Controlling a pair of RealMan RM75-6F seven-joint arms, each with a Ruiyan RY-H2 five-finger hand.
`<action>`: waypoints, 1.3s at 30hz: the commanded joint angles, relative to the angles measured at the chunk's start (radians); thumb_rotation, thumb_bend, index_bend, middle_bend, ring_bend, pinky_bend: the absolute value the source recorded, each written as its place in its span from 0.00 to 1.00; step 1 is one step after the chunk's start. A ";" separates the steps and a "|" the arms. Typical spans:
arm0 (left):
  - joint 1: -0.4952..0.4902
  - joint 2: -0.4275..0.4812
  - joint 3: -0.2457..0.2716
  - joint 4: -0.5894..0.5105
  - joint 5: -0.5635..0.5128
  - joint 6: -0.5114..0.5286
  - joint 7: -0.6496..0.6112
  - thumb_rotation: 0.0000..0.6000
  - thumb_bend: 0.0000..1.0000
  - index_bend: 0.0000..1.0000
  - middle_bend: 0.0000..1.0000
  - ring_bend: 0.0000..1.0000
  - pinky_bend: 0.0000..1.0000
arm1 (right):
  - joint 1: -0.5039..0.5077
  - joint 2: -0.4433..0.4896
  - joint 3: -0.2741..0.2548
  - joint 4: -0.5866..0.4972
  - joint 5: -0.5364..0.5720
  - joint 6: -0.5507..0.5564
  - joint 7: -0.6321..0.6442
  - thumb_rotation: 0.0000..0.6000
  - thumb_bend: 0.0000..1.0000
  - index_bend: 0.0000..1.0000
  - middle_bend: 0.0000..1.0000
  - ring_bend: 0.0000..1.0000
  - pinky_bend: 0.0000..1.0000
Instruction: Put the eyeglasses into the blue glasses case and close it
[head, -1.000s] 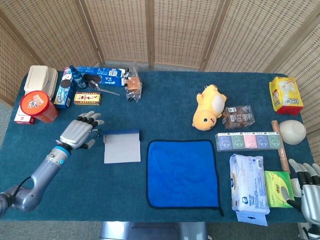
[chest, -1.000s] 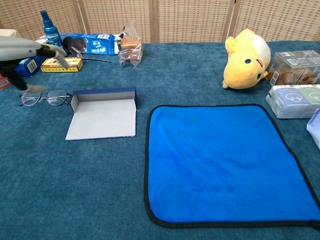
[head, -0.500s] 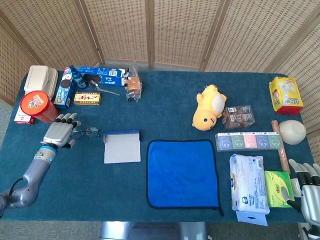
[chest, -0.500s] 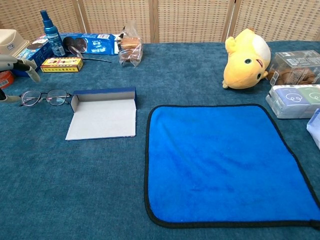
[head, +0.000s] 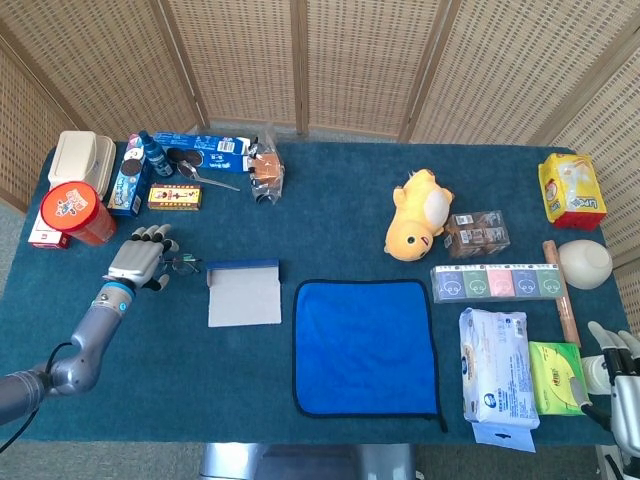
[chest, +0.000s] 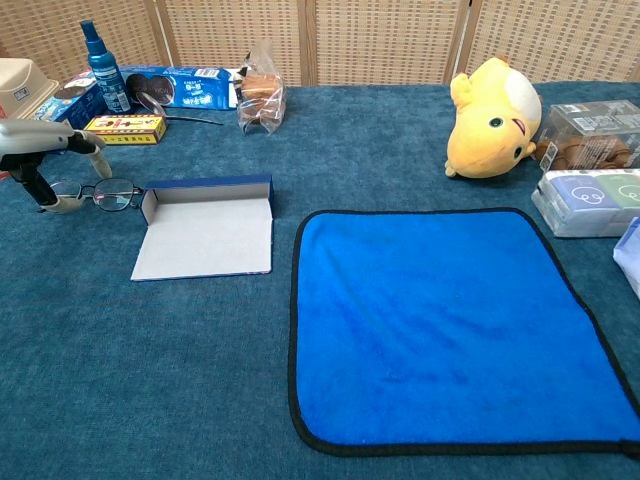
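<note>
The blue glasses case lies open and flat on the table, its pale inside up, also in the chest view. The thin-framed eyeglasses lie on the cloth just left of the case. My left hand hovers over their left end with fingers spread; in the chest view the left hand has one fingertip down beside the left lens, which it partly hides. The glasses stay on the table. My right hand hovers over the table's near right corner, fingers apart and holding nothing.
A blue cloth lies right of the case. Behind the glasses stand a red tub, a yellow box, a spray bottle and a cookie pack. A yellow plush and packets fill the right side.
My left hand drew back to the left off the glasses, then came right again onto their left end. The glasses and the case have stayed put.
</note>
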 joint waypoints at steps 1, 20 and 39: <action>-0.005 -0.014 0.001 0.018 -0.009 -0.006 0.001 1.00 0.35 0.26 0.03 0.00 0.03 | -0.004 0.003 -0.001 -0.001 0.002 0.004 0.003 0.95 0.31 0.15 0.24 0.19 0.14; -0.014 -0.034 0.012 0.040 -0.013 -0.021 -0.004 1.00 0.34 0.41 0.08 0.00 0.04 | -0.018 0.010 -0.003 -0.007 0.000 0.023 0.012 0.94 0.30 0.15 0.24 0.19 0.14; 0.007 0.007 0.022 -0.014 0.007 0.010 -0.017 1.00 0.34 0.58 0.20 0.00 0.05 | -0.026 0.013 -0.003 -0.009 -0.010 0.037 0.020 0.95 0.30 0.14 0.24 0.19 0.15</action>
